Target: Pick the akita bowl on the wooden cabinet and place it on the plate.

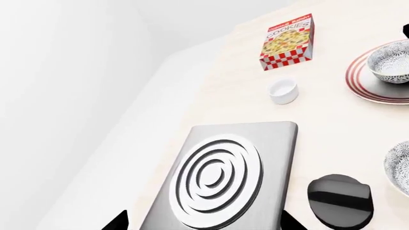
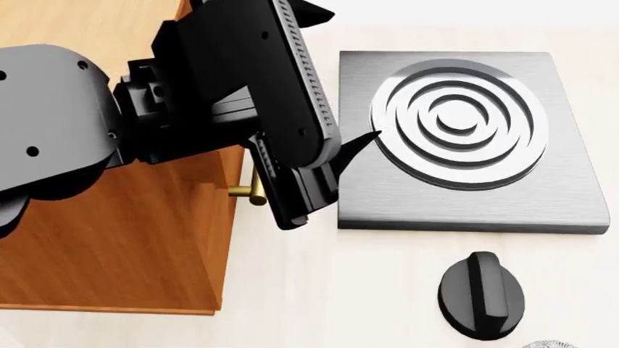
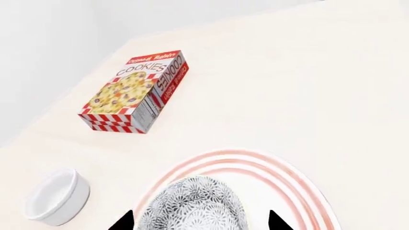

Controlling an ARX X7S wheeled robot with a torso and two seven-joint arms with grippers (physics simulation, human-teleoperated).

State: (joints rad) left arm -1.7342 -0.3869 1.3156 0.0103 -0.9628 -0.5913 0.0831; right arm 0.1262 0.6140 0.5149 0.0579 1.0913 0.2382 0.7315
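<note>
Pale wood countertop meets white wall; akita bowl sits on plate, both claws spread wide.

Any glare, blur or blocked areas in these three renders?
Head view: sharp, but the left arm hides much of the wooden cabinet. Left wrist view: even lighting, one side washed-out white. Right wrist view: crisp, akita bowl on the plate, cropped by the frame edge.

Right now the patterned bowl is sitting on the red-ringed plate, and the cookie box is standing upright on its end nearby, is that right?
Not quite. The bowl does sit on the plate, but the cookie box lies flat on its back, front panel facing up, not upright. The right wrist view shows this; the left wrist view agrees.
</note>
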